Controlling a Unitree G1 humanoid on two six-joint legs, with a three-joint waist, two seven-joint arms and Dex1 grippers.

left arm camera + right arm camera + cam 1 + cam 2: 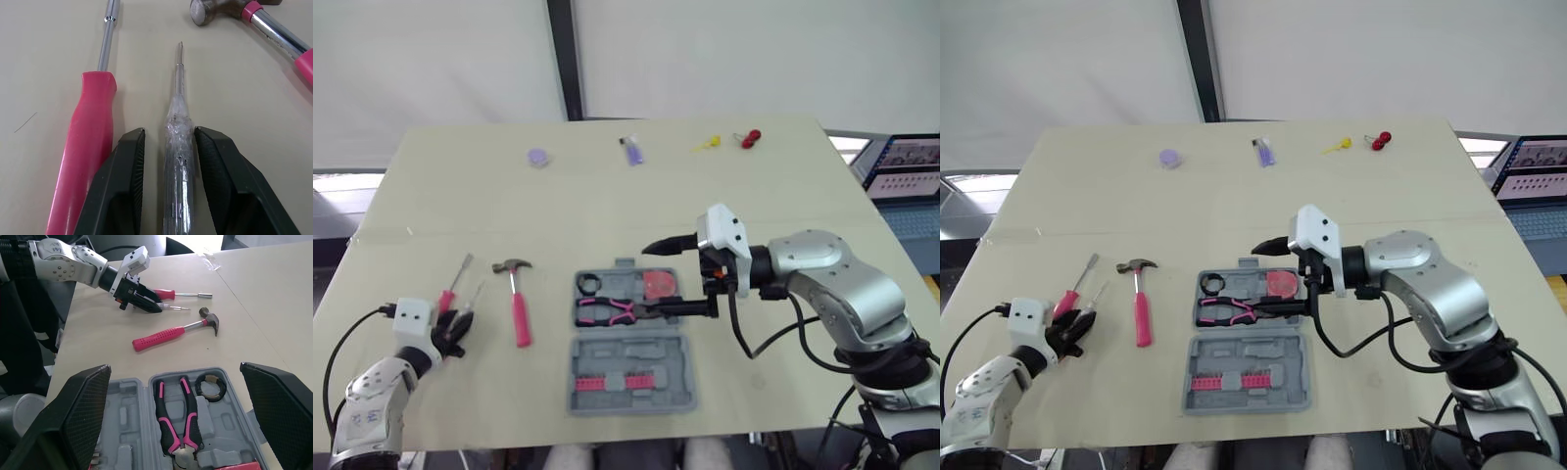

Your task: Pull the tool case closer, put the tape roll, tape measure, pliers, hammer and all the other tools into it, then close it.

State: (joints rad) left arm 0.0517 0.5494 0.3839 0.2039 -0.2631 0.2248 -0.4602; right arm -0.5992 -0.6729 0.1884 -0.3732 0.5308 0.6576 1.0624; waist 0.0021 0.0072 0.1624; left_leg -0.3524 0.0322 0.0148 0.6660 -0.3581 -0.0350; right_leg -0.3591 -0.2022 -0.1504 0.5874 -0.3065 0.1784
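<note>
The grey tool case (671,377) lies open at the table's front centre. It holds pink-handled pliers (607,310), a black tape roll (589,284), a red tape measure (658,284) and a pink bit strip (607,382). My right gripper (674,277) hangs wide open over the case's right side, holding nothing. Left of the case lies the pink-handled hammer (517,299). Further left are a red screwdriver (90,127) and a clear-handled screwdriver (178,127). My left gripper (169,131) is open, its fingers (122,181) straddling the clear handle on the table.
Along the far edge of the table lie a purple disc (539,156), a small purple item (632,150), a yellow piece (707,143) and a red piece (750,138). A laptop (906,166) stands beyond the table's right side.
</note>
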